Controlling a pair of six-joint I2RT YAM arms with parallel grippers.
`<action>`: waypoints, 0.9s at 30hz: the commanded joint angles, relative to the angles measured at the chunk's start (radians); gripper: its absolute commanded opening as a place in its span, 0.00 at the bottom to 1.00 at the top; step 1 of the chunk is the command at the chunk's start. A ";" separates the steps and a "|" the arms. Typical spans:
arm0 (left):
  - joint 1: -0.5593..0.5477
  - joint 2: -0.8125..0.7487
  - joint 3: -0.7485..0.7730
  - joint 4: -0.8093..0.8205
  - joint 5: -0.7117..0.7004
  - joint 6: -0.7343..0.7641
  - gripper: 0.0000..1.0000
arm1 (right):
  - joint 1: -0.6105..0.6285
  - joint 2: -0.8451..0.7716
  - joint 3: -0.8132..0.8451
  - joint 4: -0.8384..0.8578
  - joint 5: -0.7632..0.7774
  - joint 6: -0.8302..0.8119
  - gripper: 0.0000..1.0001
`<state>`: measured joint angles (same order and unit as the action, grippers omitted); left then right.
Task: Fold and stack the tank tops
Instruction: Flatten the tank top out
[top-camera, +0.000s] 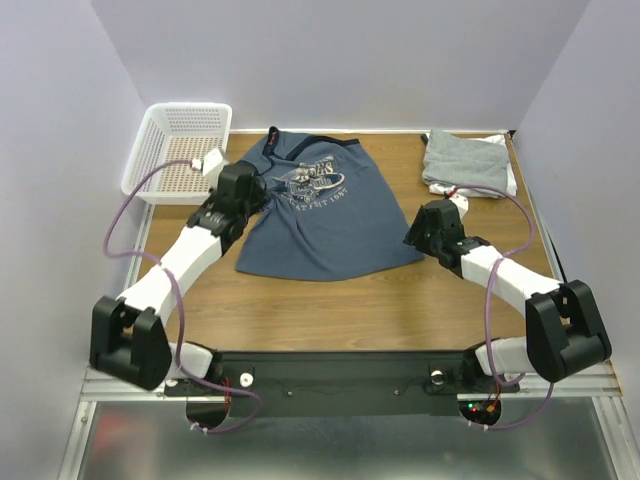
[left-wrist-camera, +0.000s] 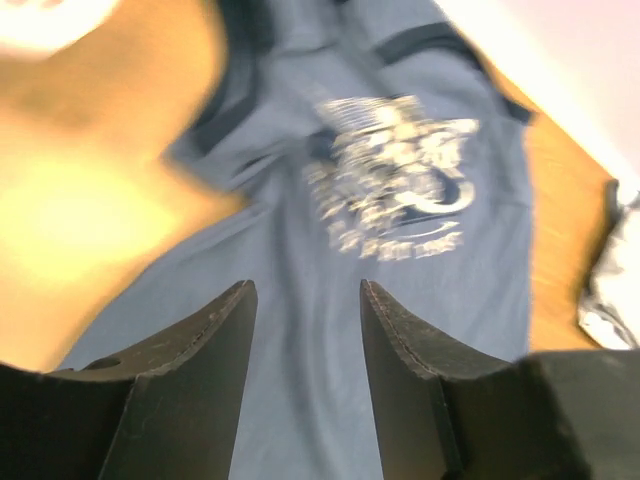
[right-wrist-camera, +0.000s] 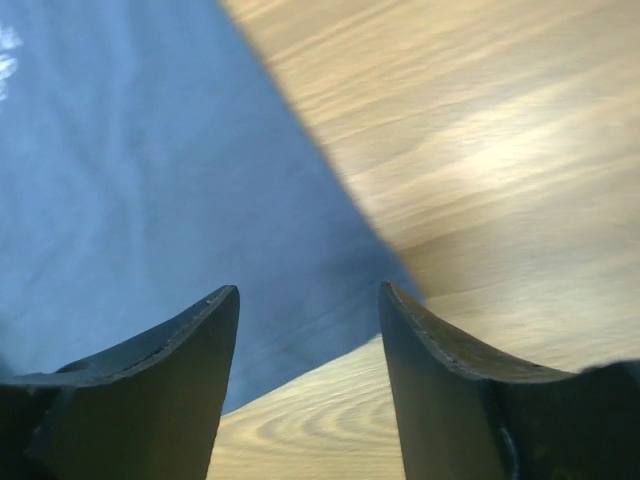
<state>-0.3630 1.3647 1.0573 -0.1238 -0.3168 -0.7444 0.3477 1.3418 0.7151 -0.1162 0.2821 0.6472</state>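
**Progress.** At the far left a white mesh basket (top-camera: 180, 145) is sitting on the corner of the wooden table (top-camera: 300, 300), and no garment is showing in it. Just beside it, the left gripper (left-wrist-camera: 305, 287) is hovering over the left side of the navy tank top (top-camera: 320, 215). Its jaws are standing spread with nothing between them. The navy top is lying open and flat at the middle of the table, print upward, with no fold made in it. The right gripper (right-wrist-camera: 308, 290) is hanging over the garment's near right hem corner. Its jaws are likewise spread and gripping nothing. At the far right corner a folded grey tank top (top-camera: 465, 160) is resting on a folded white one (top-camera: 505, 183), which is showing only as an edge beneath it.

In the inspector's judgement, the stack is started with two pieces. The navy top is remaining to be folded and carried onto it, so the task is standing past its midpoint but not near its end.

**Orientation.** The navy top's neck and straps are pointing toward the far edge, and its hem is facing the arm bases. Its long axis is running near to far, slanting a little, with the neck end leaning left and the hem flaring wider toward the right.
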 joint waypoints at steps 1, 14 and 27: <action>0.004 -0.109 -0.209 -0.106 -0.131 -0.139 0.56 | -0.041 0.020 -0.017 -0.016 0.062 -0.024 0.59; 0.042 -0.217 -0.483 -0.096 -0.150 -0.190 0.53 | -0.096 0.088 -0.014 -0.007 -0.029 -0.038 0.47; 0.091 -0.033 -0.453 0.073 -0.059 -0.085 0.56 | -0.098 0.056 -0.040 -0.005 -0.027 -0.041 0.48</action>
<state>-0.2771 1.3163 0.5690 -0.0937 -0.3866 -0.8562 0.2531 1.4330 0.6949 -0.1326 0.2516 0.6167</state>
